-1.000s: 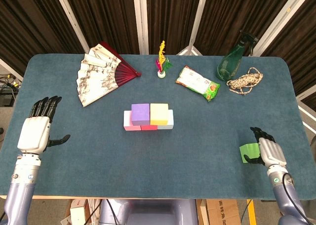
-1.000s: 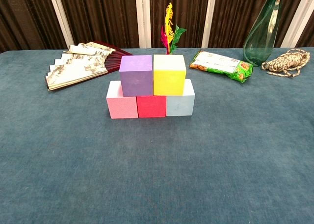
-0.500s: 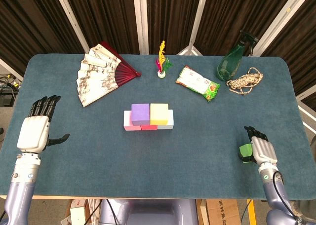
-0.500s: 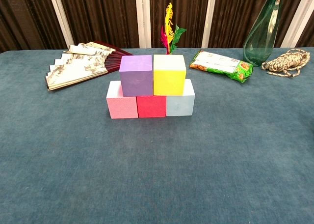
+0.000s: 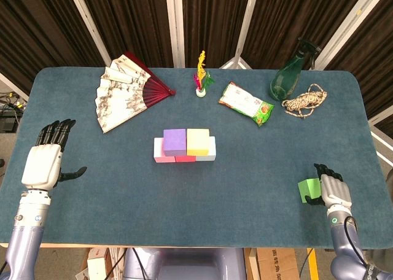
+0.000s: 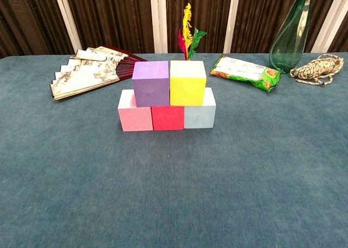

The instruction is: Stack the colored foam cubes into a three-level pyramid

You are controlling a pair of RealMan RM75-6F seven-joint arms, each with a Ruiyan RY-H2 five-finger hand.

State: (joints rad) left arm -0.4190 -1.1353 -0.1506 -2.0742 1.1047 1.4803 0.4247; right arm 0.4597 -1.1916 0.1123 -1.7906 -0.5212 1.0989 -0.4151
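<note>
Two-level cube stack (image 6: 167,103) mid-table; right hand (image 5: 332,190) grips green cube (image 5: 309,188).

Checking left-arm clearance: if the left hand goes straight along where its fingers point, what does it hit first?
Probably nothing on the table. The left hand has its fingers pointing away from the robot and slightly inward; the fan lies off to the side of that line. Height is unclear.

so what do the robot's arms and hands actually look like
Both arms are glossy silver-grey tubes with a round joint ring near the wrist. The left hand and right hand have pale silver-white backs and black fingers. A thin dark cable runs along the right forearm.
</note>
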